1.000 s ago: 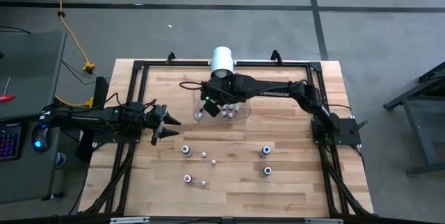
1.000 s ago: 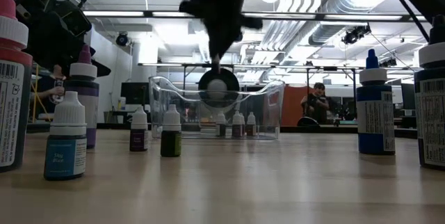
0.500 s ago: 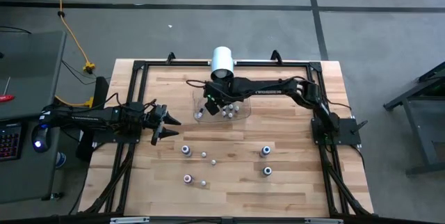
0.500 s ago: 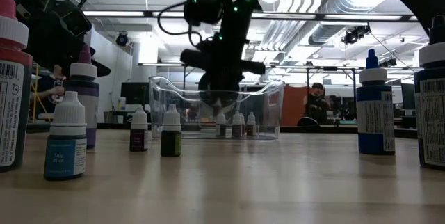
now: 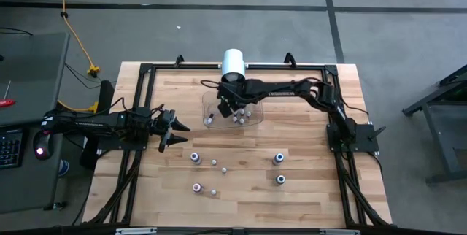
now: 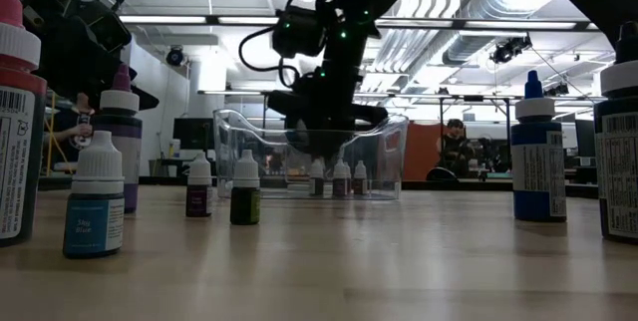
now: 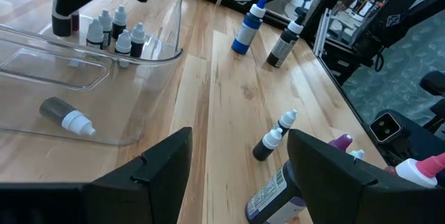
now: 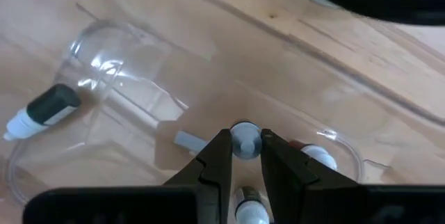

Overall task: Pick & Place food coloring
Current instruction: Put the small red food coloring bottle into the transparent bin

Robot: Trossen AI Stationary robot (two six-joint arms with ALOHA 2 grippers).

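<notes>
While the right pincer (image 8: pixel 245 156) sits low inside the clear tray (image 5: pixel 255 119), its fingers grasp a small food coloring bottle (image 8: pixel 245 140) by the cap. Left pincer (image 5: pixel 177 133) hangs released over the worktop (image 5: pixel 306 191), well apart from the tray.

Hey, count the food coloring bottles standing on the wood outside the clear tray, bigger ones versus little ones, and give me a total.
Larger food coloring bottles with coloured tops: 4
Small white-capped food coloring bottles: 3
Total outside the clear plastic tray: 7
</notes>
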